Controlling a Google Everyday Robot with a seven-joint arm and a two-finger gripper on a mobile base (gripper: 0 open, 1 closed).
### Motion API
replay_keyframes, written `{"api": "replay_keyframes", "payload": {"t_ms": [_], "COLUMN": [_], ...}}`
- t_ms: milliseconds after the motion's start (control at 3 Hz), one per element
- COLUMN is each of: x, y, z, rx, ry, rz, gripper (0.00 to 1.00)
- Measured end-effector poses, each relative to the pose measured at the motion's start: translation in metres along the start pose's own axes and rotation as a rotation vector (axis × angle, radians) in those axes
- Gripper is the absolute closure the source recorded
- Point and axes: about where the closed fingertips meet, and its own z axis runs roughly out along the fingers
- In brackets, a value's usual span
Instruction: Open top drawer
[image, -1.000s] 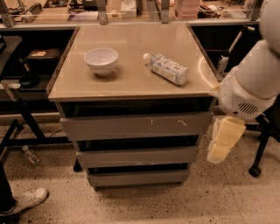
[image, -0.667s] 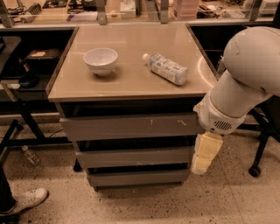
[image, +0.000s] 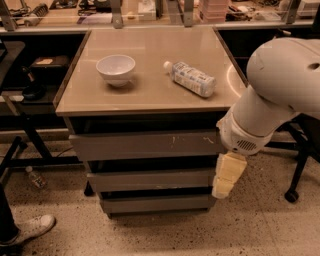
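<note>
Top drawer (image: 130, 146) sat right under the tabletop (image: 150, 102): the widest grey front, flat, no handle, w/ small white scratches right of centre. It looked shut or v. nearly so, w/ a dark gap above its upper edge. Below it were the mid drawer (image: 150, 179) and bottom drawer (image: 155, 203), both narrower and also in. On the tabletop a white bowl (image: 115, 69) stood left and a bottle (image: 190, 79) lay on its side right of centre, well apart from the bowl. The gripper (image: 221, 190) hung pointing down at the cabinet's front right corner, its tip about level w/ the gap btwn mid and bottom drawers, i.e. lower than the top drawer's front. It was spread wide open; whether it touched anything, can't tell. The arm (image: 280, 95) above it covered the top drawer's right end. Judged step: approach, no hold on the drawer yet. Next move prob. calls for raising the gripper to the top drawer's level, catching its upper edge or side lip (no handle to grab), then pulling straight out toward the camera, keeping off the mid drawer.
</note>
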Motion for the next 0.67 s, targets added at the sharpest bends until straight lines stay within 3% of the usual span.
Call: {"api": "replay_keyframes", "payload": {"t_ms": [667], "x": [-0.033], "y": [-0.038], "z": [0.042], "rx": [0.029], "ry": [-0.026], "rz": [0.029], "gripper": [0.00]}}
